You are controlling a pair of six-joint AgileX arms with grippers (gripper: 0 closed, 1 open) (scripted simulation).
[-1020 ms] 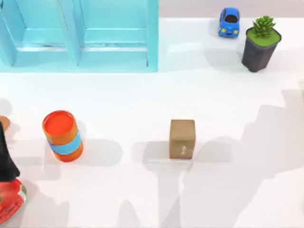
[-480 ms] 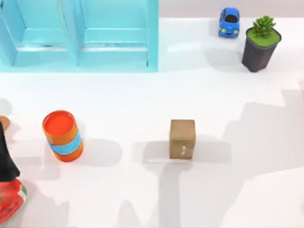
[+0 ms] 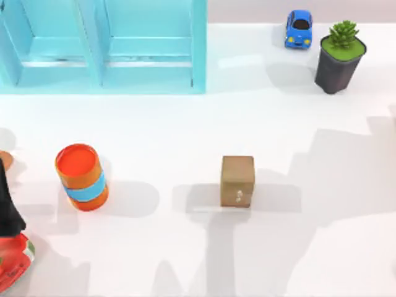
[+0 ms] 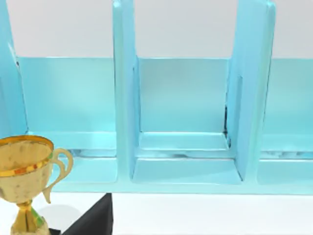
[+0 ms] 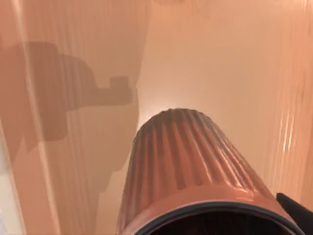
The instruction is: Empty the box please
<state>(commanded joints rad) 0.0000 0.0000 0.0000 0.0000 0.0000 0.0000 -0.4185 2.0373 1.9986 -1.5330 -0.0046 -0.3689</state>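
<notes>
Status:

- Brown box (image 3: 237,179) sits upright near the middle of the desk (image 3: 185,124), a bit towards the right edge. It is well apart from everything else, so there is free access from all sides. Nothing touches it. From above it looks closed, and its contents can't be made out.
- Right wrist view: a ribbed terracotta cup (image 5: 195,166) is very close to the camera, dark rim nearest the lens, over a peach ribbed surface. My read is that the right arm carries it or hovers right on it. I can't tell whether that surface is a box interior, nor the state of the right end effector.
- Left wrist view looks level at the cyan shelf unit (image 4: 186,122), with a gold trophy (image 4: 24,171) standing just in front of it. The left arm seems parked at the left edge of the desk. Its end effector state: cannot tell.
- Clutter: the shelf unit runs along the far edge towards the left corner. The blue toy car (image 3: 299,28) and potted plant (image 3: 340,55) are in the far right corner. The orange can with a blue band (image 3: 81,177) is near the left edge. All stand clear of the box, so they look like distractors.
- Judgement: emptying is not visibly finished. The next move needs a confirmed grip state first.
</notes>
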